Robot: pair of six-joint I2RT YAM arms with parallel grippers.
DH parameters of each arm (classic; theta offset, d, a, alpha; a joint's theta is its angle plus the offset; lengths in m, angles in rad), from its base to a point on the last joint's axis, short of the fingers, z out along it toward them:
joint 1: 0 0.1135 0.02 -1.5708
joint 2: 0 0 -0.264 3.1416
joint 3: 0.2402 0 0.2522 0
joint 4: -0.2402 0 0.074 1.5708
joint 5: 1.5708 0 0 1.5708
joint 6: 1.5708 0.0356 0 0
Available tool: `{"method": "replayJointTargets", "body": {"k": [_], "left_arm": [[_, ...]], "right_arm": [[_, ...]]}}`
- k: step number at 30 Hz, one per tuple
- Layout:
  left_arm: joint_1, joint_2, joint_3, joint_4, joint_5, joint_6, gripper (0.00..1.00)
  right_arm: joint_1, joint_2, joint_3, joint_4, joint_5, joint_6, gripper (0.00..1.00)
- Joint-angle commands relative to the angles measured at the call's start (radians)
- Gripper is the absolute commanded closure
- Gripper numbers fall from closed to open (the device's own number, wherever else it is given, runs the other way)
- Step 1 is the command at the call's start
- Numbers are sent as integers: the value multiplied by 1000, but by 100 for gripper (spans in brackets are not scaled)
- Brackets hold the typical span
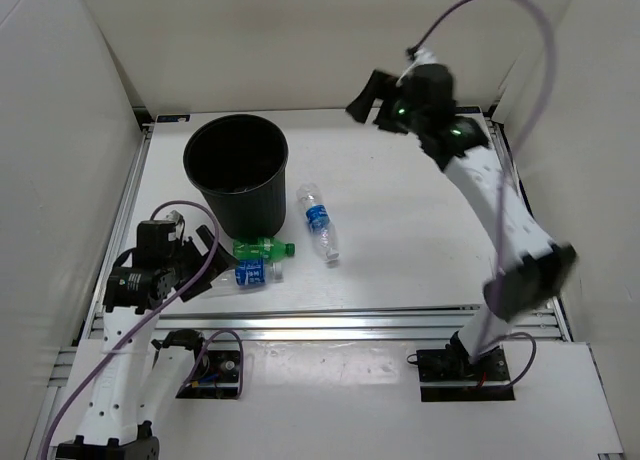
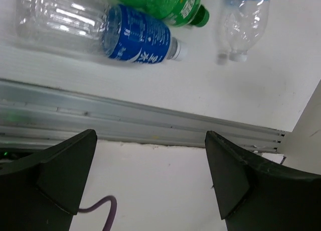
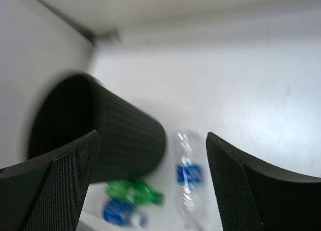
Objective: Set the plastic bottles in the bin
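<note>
The black bin (image 1: pixel 236 175) stands upright at the back left. A clear bottle with a blue label (image 1: pixel 318 222) lies to its right. The green bottle (image 1: pixel 263 248) and a second blue-labelled bottle (image 1: pixel 245 275) lie in front of the bin. The unlabelled clear bottle is not in view. My left gripper (image 1: pixel 205 265) is open and empty, held well above the table near the second blue-labelled bottle (image 2: pixel 100 32), with the green bottle (image 2: pixel 165 5) just beyond. My right gripper (image 1: pixel 368 105) is open and empty, raised high at the back, looking down on the bin (image 3: pixel 100 135) and the bottles (image 3: pixel 189 181).
White walls enclose the table on the left, back and right. An aluminium rail (image 1: pixel 330 325) runs along the table's near edge, also seen in the left wrist view (image 2: pixel 150 123). A purple cable (image 1: pixel 190 280) loops by the left arm.
</note>
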Motion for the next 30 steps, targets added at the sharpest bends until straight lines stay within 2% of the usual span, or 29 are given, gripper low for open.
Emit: {"method": "replayJointTargets", "body": {"k": [1, 5, 12, 23, 25, 28, 29, 30], "left_arm": [[-4, 6, -14, 122, 16, -20, 0], [-4, 75, -34, 144, 27, 12, 0], [-4, 128, -34, 144, 47, 61, 0], [-4, 183, -43, 102, 39, 119, 0], [-14, 192, -43, 91, 39, 129, 0], [-24, 192, -52, 82, 39, 138, 0], [-34, 192, -52, 82, 39, 138, 0], [-46, 192, -61, 82, 39, 138, 0]], "right_arm": [[-63, 212, -37, -180, -302, -36, 11], [-75, 382, -10, -194, -451, -80, 13], [-52, 591, 72, -203, -550, -90, 13], [57, 861, 139, -218, -556, -79, 13], [57, 893, 169, -232, -556, -79, 16], [57, 902, 193, -263, -556, -79, 27], [57, 890, 184, -272, -545, -88, 37], [45, 852, 173, -284, -545, -88, 42]]}}
